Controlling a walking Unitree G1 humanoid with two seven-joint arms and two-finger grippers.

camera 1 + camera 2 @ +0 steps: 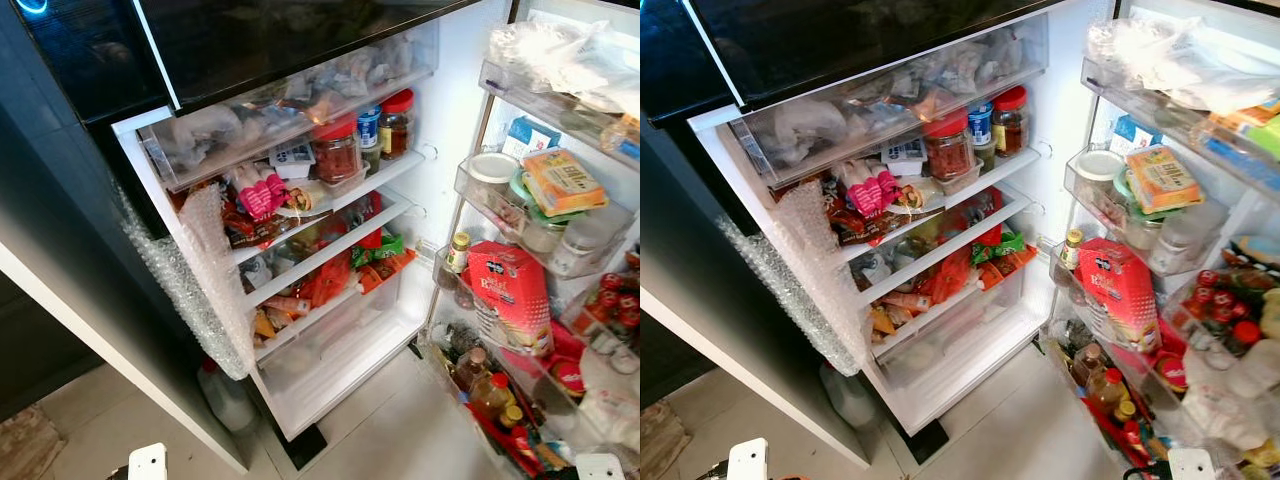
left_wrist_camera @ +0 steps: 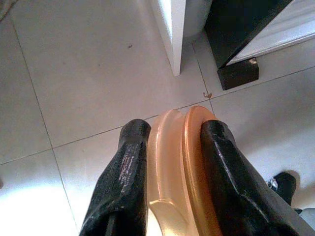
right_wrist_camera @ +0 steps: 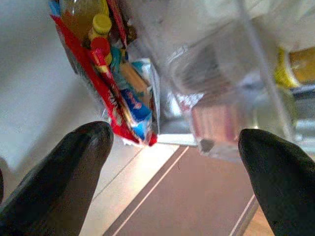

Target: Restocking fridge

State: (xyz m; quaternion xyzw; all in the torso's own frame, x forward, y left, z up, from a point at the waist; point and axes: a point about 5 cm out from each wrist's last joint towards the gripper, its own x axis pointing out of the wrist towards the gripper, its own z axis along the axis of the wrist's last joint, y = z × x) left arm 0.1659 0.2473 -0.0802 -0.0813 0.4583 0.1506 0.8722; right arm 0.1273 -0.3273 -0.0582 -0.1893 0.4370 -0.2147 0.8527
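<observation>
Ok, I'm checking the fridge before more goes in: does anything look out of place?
Yes: a sheet of bubble wrap hangs loose over the left edge of the fridge shelves, drooping toward the floor. That's odd packing material for a fridge. The shelves are also crammed.

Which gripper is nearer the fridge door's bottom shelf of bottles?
Right. The right gripper hovers open beside the bottles; the left gripper, holding an orange piece, hangs over the floor.

Two red-lidded jars (image 1: 338, 152) sit on the top shelf; one blue can (image 1: 369, 125) stands between them. One orange roll (image 2: 174, 162) is pinched between the left gripper's (image 2: 172, 142) two fingers.
</observation>
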